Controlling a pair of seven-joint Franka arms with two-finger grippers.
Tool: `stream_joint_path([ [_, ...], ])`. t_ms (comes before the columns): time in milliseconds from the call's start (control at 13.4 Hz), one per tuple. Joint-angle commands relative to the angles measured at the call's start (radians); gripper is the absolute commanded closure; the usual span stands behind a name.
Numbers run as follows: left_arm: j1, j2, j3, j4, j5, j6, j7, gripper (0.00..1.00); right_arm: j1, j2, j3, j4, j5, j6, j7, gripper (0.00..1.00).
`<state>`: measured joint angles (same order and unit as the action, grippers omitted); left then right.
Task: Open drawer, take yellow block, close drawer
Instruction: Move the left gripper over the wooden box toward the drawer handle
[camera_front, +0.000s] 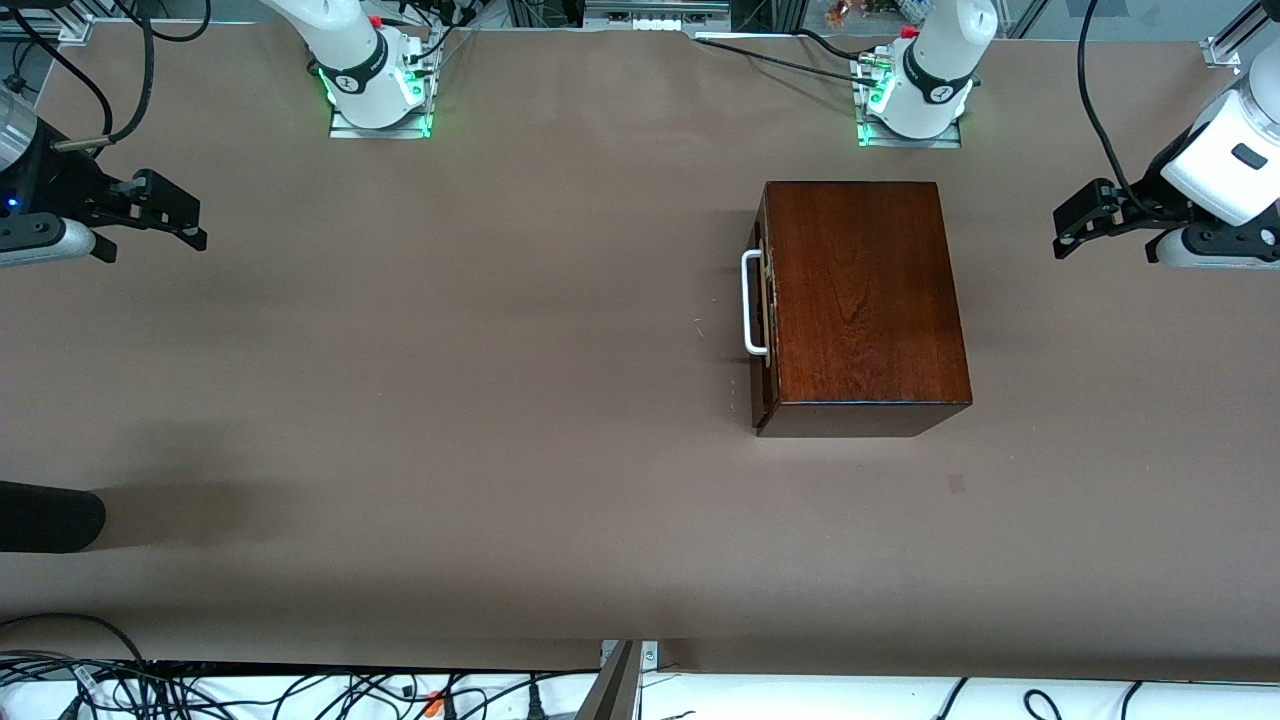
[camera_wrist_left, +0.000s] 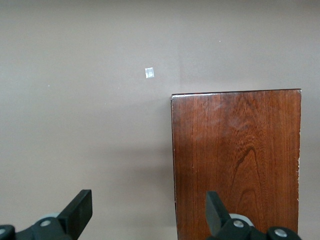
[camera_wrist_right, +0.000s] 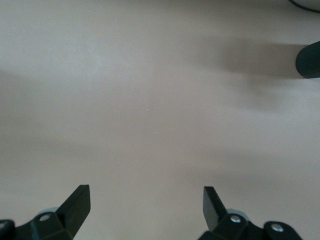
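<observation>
Nothing done yet: drawer (camera_front: 764, 310) closed, box toward tabletop's left-arm end, yellow block unseen. My left fingers (camera_wrist_left: 80, 210) and right fingers (camera_wrist_right: 77, 202) released, both arms waiting at tabletop ends.

The right gripper (camera_wrist_right: 146, 207) is seen with its two dark fingers (camera_wrist_right: 77, 202) spread wide apart over the bare brown table (camera_wrist_right: 150, 100). A rounded black object (camera_wrist_right: 308, 60) is seen at two o'clock, a soft shadow cast beside it.
</observation>
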<state>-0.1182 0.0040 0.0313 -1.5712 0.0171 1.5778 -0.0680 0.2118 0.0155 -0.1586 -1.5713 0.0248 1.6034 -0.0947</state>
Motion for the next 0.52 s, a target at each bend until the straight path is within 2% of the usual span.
stream_joint_path([
  [0,0.003,-0.006,0.001,0.008,-0.042,0.002,-0.003,0.0,-0.006,-0.012,0.002,0.002,0.0,-0.014,-0.002,0.0],
  [447,-0.001,-0.002,-0.001,0.01,-0.045,0.008,0.001,0.0,-0.006,-0.012,0.002,0.002,0.0,-0.014,-0.002,0.0],
])
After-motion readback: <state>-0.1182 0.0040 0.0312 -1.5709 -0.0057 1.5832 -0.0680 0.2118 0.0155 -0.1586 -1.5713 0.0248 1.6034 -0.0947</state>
